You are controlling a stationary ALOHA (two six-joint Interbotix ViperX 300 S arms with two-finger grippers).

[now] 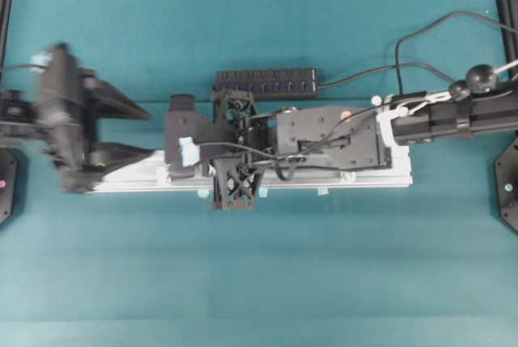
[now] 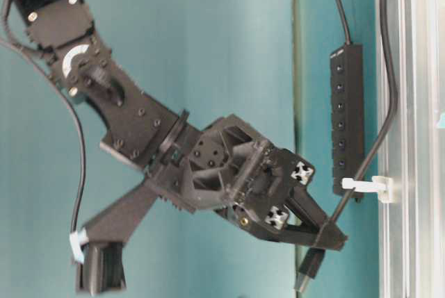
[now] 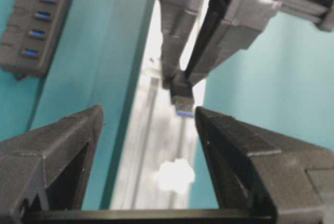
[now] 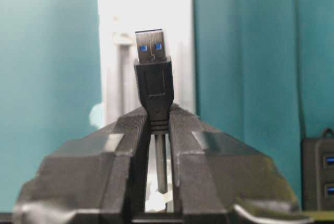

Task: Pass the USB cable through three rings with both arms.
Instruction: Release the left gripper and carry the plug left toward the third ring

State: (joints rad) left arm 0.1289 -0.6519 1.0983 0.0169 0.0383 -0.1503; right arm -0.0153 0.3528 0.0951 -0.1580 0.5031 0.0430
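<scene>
My right gripper (image 4: 156, 122) is shut on the neck of the USB cable's plug (image 4: 152, 62), which sticks out past the fingertips. In the table-level view the right gripper (image 2: 332, 237) holds the USB cable (image 2: 361, 166) just past one whitish ring (image 2: 366, 185) on the silver rail (image 2: 410, 138); the cord runs through that ring and the plug (image 2: 309, 270) hangs free. My left gripper (image 3: 148, 112) is open and empty, and the plug (image 3: 182, 101) sits just beyond its tips. Overhead, the left gripper (image 1: 150, 133) faces the right gripper (image 1: 170, 146) over the rail's left end. The other rings are not clearly visible.
A black multi-port hub (image 1: 267, 82) lies behind the rail (image 1: 372, 177), with its own cord running to the right. Pale blue tabs (image 1: 322, 192) sit along the rail's front edge. A blurred white blob (image 3: 175, 174) lies on the rail between the left jaws.
</scene>
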